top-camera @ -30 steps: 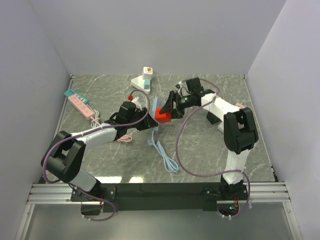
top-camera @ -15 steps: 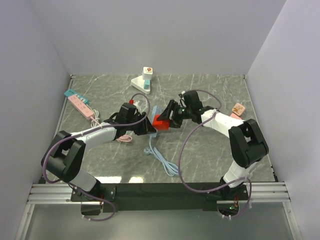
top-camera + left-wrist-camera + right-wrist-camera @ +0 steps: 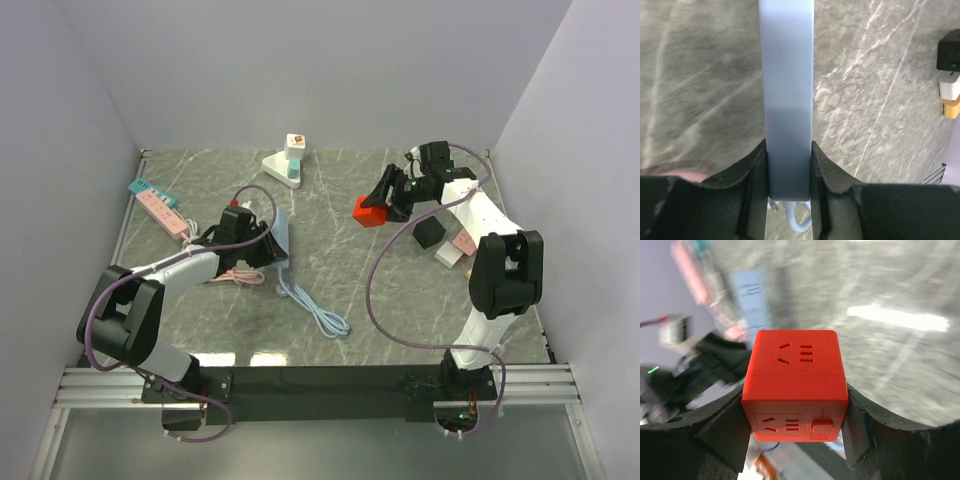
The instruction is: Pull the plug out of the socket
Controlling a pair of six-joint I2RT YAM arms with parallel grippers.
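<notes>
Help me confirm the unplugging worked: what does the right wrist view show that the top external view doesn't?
Only the right wrist view shows the red cube plug close up, with slot openings on two faces and a small switch. The top external view shows the left gripper clamping the blue power strip and the strip's pale cable. Both show the right gripper closed on the cube, held well apart from the strip.

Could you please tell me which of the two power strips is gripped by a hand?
The pale blue strip, clamped between the fingers of the left hand. The pink strip lies untouched at the far left.
</notes>
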